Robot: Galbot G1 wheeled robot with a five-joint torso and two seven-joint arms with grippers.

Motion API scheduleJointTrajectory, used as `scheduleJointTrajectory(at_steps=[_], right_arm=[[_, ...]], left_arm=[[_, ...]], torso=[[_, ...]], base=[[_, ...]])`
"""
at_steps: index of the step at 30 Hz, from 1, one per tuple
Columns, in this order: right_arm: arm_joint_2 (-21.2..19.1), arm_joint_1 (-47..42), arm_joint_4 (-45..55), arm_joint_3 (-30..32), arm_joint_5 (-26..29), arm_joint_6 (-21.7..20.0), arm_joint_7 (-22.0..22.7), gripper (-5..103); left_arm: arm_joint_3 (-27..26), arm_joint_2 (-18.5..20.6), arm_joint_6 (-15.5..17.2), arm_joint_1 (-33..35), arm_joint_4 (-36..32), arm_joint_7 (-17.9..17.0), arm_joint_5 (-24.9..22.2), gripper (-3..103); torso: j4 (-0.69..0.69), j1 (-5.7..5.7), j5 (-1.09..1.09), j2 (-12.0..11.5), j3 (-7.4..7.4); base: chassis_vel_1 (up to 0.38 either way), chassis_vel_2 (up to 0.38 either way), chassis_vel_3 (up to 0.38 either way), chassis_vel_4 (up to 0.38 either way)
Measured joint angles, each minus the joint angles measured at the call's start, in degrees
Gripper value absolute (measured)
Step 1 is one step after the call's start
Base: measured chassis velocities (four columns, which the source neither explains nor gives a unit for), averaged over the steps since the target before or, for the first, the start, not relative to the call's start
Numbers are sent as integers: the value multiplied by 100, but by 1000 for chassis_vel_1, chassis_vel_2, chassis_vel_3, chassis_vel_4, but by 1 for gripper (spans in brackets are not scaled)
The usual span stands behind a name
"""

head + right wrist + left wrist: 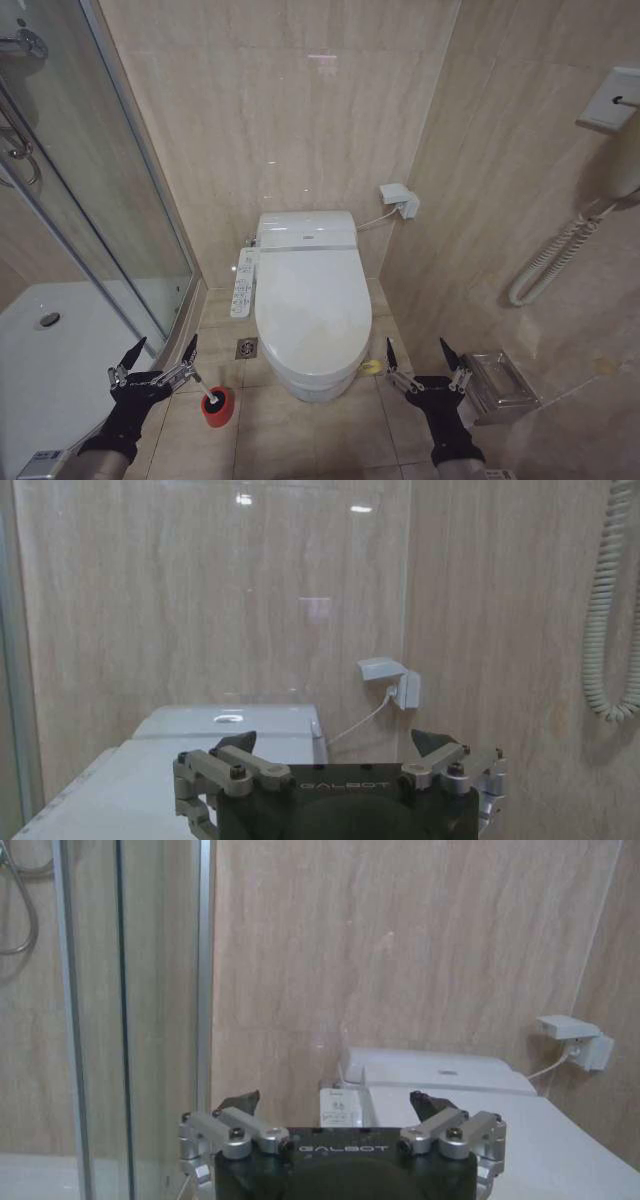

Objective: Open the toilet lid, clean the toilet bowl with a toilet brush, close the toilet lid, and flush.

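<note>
We find the toilet lid point(312, 290) down at frame centre, left gripper point(160, 352) and right gripper point(417, 353) released, empty, flanking it low for approach.

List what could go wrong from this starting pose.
The toilet lid is shut and glossy, so an open gripper could slip off its rim. The left gripper hangs right above the toilet brush in its red holder and could topple it. The right gripper sits near the wall-side metal rack.
</note>
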Motion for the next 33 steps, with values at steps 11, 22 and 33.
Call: scheduleJointTrajectory(at_steps=[11,22,33], right_arm=[[0,4,-6,3,-3,-4,4,100],[0,6,-10,3,-3,-4,4,100],[0,6,-11,3,-2,-3,4,100]], left_arm=[[0,0,0,0,0,0,0,98],[0,0,0,0,0,0,0,98],[0,0,0,0,0,0,0,98]], torso=[[0,0,0,0,0],[0,0,0,0,0],[0,0,0,0,0]], base=[[0,0,0,0],[0,0,0,0],[0,0,0,0]])
